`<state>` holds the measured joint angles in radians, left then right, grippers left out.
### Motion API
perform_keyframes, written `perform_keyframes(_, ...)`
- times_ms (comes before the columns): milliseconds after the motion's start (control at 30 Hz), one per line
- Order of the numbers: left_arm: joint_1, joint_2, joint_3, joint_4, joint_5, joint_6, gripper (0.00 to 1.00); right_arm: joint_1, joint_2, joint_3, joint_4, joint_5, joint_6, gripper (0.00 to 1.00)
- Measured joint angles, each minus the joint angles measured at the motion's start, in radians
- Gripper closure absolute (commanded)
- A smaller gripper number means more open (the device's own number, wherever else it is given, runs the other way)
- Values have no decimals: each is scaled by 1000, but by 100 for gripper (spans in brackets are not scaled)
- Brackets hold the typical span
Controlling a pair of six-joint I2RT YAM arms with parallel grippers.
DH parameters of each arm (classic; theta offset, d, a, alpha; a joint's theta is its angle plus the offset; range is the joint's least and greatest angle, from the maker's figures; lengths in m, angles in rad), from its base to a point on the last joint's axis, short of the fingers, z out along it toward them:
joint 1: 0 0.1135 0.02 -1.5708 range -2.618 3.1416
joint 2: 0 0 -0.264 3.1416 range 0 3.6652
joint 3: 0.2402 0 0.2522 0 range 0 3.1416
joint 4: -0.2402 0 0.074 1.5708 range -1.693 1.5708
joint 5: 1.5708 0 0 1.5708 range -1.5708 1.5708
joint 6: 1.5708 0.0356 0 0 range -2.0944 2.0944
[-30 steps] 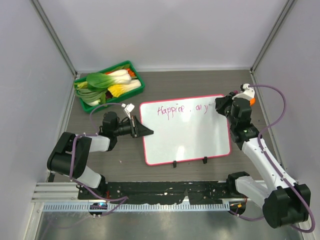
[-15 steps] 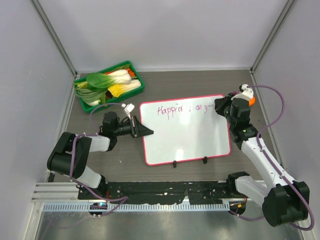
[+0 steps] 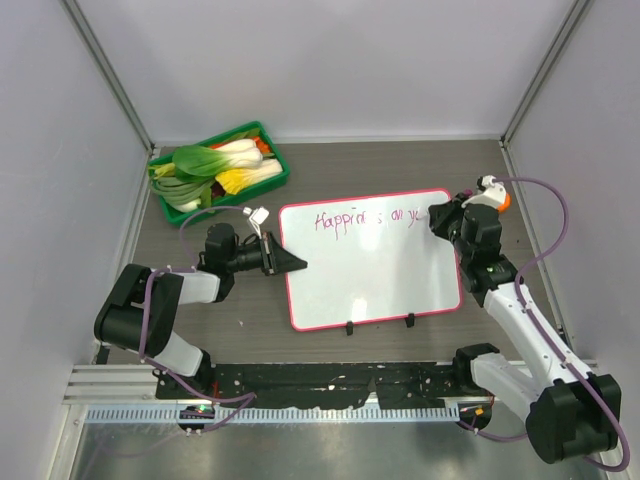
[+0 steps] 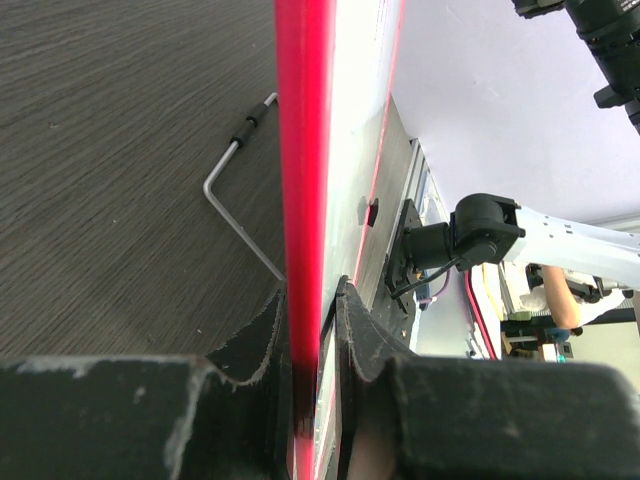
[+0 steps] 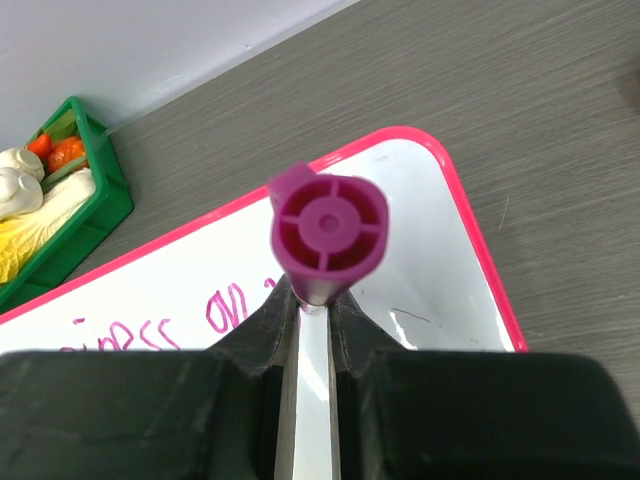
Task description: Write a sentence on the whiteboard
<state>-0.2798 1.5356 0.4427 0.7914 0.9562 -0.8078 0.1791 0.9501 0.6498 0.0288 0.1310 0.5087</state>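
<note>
Green plastic marks the far-left corner, where a vegetable tray point(image 3: 280, 172) of bok choy sits well apart from the work. Just right of it and nearer the robot, the left gripper point(image 3: 288, 262) reaches in sideways. The left wrist view shows its fingers point(image 4: 262, 345) pinching the pink-red frame on the left side of the whiteboard point(image 3: 370, 285), one on each face.

The whiteboard lies in the middle of the table, turned slightly so that its top edge runs away to the far right. The sentence point(image 3: 368, 217) follows that edge in thin magenta script, its long axis running left to right, and it ends close to the top right corner.

At that end the right gripper point(image 3: 440, 215) holds a purple marker point(image 5: 328, 232), fingers pressed tight on the barrel. The marker's butt cap faces the wrist camera and its tip points down at the board, hidden behind the barrel, so contact cannot be confirmed.

The last letters lie just left of the marker, and the right frame is near on the other side. Little bare board seems left along this line, so further words would likely need a fresh line below. The right arm is the only one placed to write.
</note>
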Motion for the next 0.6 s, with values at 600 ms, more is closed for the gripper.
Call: perform_keyframes(600, 0, 0, 0, -1, 0, -2, 100, 0, 48, 49, -6, 47, 0, 99)
